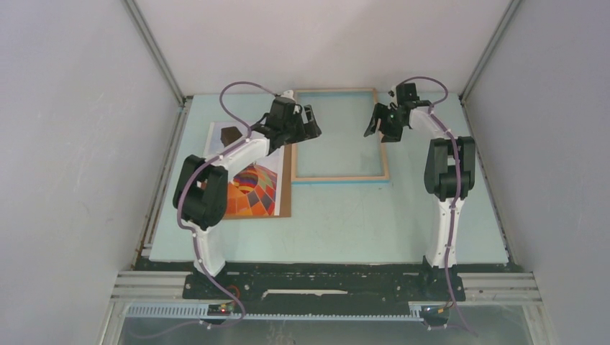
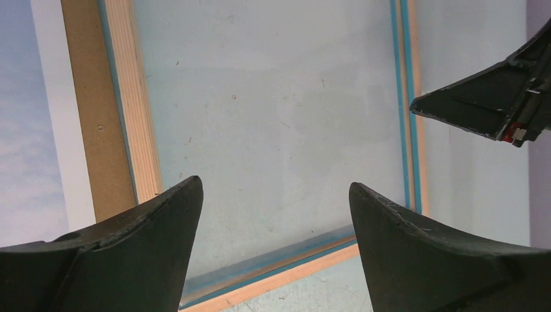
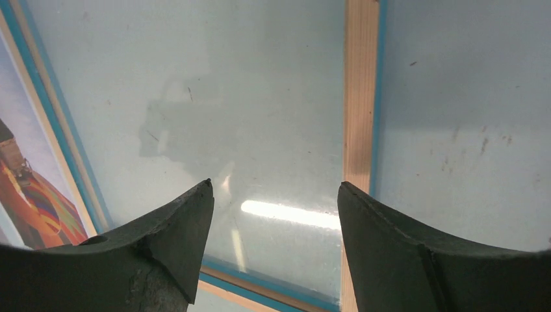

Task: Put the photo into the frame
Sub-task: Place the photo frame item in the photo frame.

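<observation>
One photo [image 1: 255,190] is laid picture-up on one brown backing board [image 1: 285,194], just left of the one frame [image 1: 345,176]. The board's right edge is set just beside the frame's left rail. The frame is laid flat, wood side up. Bare table [image 1: 345,223] is seen near and right of the frame. Two grippers are held above the frame: left gripper [image 2: 276,195] by its left rail, right gripper [image 3: 276,192] by its right rail. Both are spread wide, nothing gripped.

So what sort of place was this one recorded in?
Probably a lab test cell: plain pale panel walls on aluminium rails box in a light blue table, with the left arm and right arm bolted at its near edge. The frame and the photo lie on it.
</observation>
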Tool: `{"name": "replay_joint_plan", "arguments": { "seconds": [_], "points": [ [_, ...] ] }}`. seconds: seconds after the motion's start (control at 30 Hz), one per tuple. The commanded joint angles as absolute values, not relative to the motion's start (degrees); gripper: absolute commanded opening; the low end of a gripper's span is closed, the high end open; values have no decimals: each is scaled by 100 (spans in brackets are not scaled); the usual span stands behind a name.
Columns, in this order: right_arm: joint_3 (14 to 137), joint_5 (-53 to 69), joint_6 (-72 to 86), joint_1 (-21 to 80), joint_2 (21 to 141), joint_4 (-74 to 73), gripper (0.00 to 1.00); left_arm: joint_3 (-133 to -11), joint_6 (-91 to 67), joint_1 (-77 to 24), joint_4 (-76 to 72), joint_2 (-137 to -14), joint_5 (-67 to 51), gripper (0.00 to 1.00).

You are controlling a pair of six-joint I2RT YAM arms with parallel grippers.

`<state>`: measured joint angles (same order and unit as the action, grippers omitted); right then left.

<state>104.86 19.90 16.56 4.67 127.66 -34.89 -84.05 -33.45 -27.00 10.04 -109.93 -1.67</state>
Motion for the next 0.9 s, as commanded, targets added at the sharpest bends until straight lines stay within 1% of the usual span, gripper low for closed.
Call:
{"name": "replay_joint_plan", "arguments": {
  "seconds": [0.0, 0.17, 0.37, 0.47, 0.6, 0.7, 0.8, 0.87],
  "points": [
    [10843, 1597, 1462, 561, 12300, -3765, 78, -8208, -3309, -2751, 783, -10583, -132, 91],
    [10841, 1241, 1404, 626, 12161, -3944, 78, -8162, -3309, -2744, 779, -10511, -116, 91],
    [10211, 1045, 1433, 569, 11534, -3696, 78, -8013, -3227, -2689, 829, -10349, -101, 92],
    [9714, 1388, 1552, 451, 11225, -3323, 78, -7862, -3207, -2627, 835, -10195, -163, 93],
    [9202, 1479, 1593, 398, 10901, -3095, 77, -7594, -3139, -2566, 844, -9888, -242, 94],
    [8656, 2012, 1794, 389, 10583, -2588, 77, -7383, -3049, -2474, 928, -9586, -373, 95],
    [7980, 2299, 2186, 578, 10158, -2113, 77, -6994, -2913, -2349, 1112, -9143, -425, 95],
    [7594, 2331, 2418, 883, 9919, -1797, 79, -6611, -2874, -2221, 1145, -8756, -449, 96]
  ]
}}
